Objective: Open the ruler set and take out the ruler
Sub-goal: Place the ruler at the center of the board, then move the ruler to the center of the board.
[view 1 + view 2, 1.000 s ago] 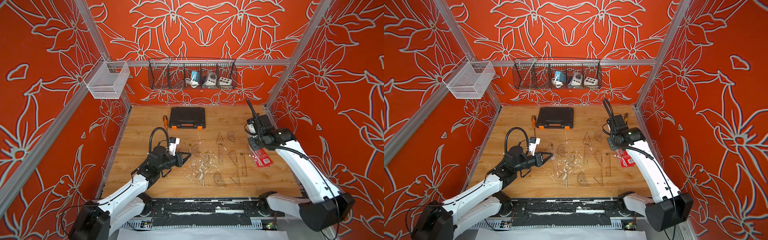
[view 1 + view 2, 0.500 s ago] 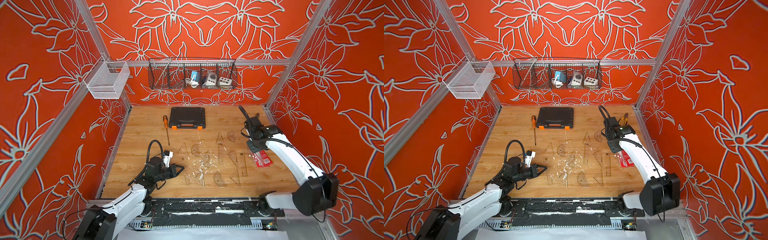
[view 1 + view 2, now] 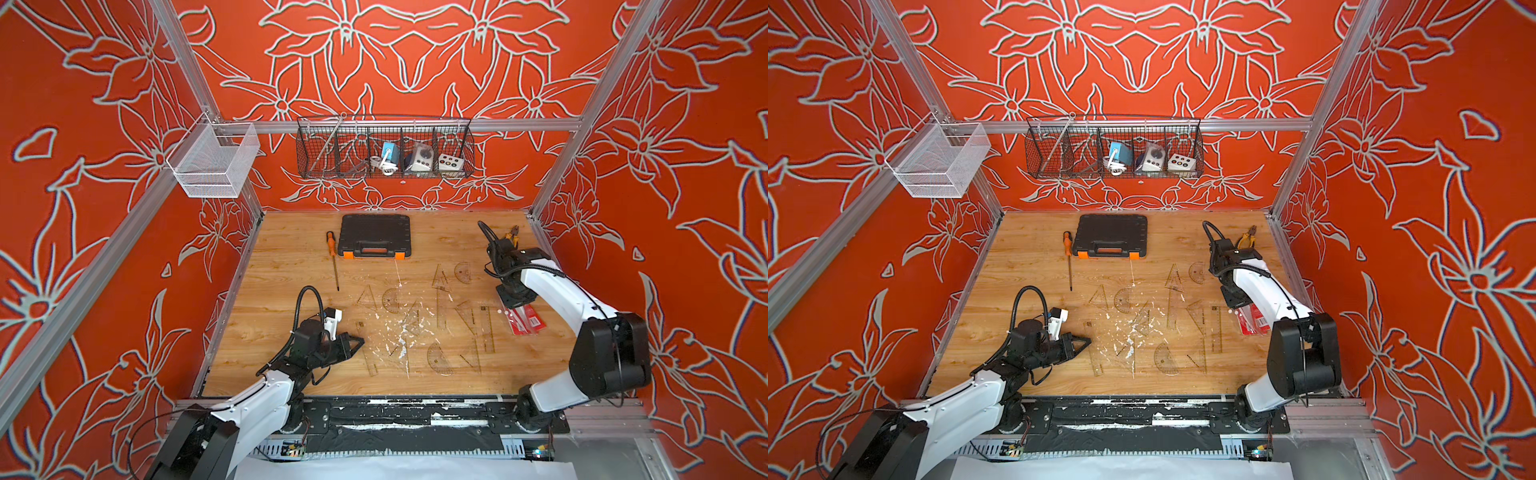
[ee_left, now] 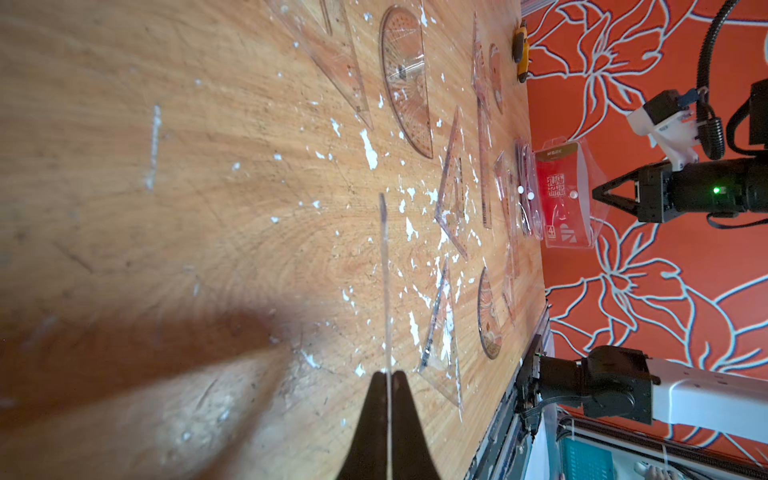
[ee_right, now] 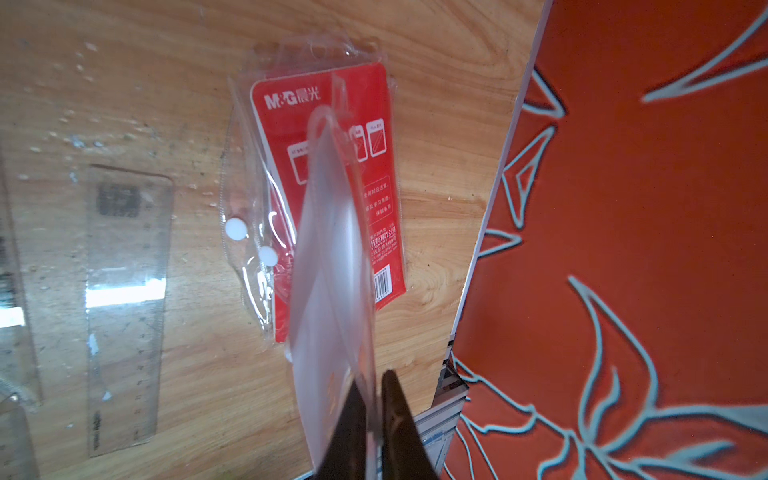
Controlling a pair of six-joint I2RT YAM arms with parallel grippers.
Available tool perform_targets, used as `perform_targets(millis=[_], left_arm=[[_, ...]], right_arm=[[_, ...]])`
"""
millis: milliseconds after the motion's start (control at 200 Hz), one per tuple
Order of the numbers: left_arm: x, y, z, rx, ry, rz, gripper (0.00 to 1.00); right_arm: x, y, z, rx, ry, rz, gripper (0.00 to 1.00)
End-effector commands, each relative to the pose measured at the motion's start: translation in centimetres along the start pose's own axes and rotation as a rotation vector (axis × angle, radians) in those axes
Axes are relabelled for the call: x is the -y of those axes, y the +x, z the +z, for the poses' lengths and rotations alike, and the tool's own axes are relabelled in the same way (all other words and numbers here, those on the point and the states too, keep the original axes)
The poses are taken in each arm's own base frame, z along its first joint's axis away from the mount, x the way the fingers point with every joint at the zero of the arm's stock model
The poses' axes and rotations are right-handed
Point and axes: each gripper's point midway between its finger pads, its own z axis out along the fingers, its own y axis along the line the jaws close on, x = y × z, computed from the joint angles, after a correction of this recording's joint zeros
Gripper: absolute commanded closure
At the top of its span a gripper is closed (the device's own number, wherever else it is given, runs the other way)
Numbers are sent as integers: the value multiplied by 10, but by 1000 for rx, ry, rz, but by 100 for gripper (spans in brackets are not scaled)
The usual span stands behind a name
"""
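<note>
Near the front-left of the pale wooden tabletop (image 3: 282,266), the left gripper (image 3: 360,341) has drawn back toward its own base over the last second. Its black jaws are pressed together on a thin, clear plastic straight ruler (image 3: 370,359). The left wrist view shows that ruler edge-on between the fingertips, held flat and just clear of the wood, with a shadow beneath. It is well apart from the red-carded clear plastic ruler-set pouch (image 5: 286,137), which lies by the right edge of the table, about where it was a second ago.

Over that pouch the right gripper (image 4: 596,194) points down, and its arm has folded, with the elbow drawn in from the right wall. A frosted, translucent plastic flap (image 5: 332,249), apparently the pouch's own, runs up between its jaws. Those jaws seem to stand a touch apart, but the flap blurs the gap. I cannot tell whether they are pinching it or letting go.

For the task this reads well: the set is open and a ruler is out and in hand, so the main work looks done. What is left, I judge, is to set the ruler down clear of the scattered clear set squares and protractors (image 3: 440,357) and to free the flap.
</note>
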Motion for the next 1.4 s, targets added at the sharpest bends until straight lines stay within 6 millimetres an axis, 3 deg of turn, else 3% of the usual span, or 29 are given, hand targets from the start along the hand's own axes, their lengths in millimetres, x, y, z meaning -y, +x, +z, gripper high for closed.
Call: perform_targets(millis=[0,130,270,440,570,801,901,966,1116,1391], left_arm=[[-9,-5,-3,41,-38,3,91],[-11,-5,-4,48,-53,0,78],[-13,-5,-4,46,-62,-5,66],[-7,-13,-8,67,-73,5,57],[23,-35,-16,122,-21,59,55],[91,-71,-20,197,40,242,59],[122,-72,-2,191,24,358,65],[138,-70,14,183,11,424,76],[154,-54,58,152,26,510,96],[190,-34,128,112,105,600,100]], right_arm=[[-10,-1,0,-4,-64,22,76],[-18,-12,-7,55,-130,44,63],[-21,-16,-19,107,-179,58,57],[-36,-32,-49,263,-324,73,53],[-58,-47,-68,368,-458,74,54],[-90,-67,-71,401,-542,51,57],[-105,-76,-71,409,-581,45,57],[-114,-80,-72,412,-607,38,57],[-130,-88,-73,433,-682,41,57],[-155,-96,-60,406,-771,40,60]])
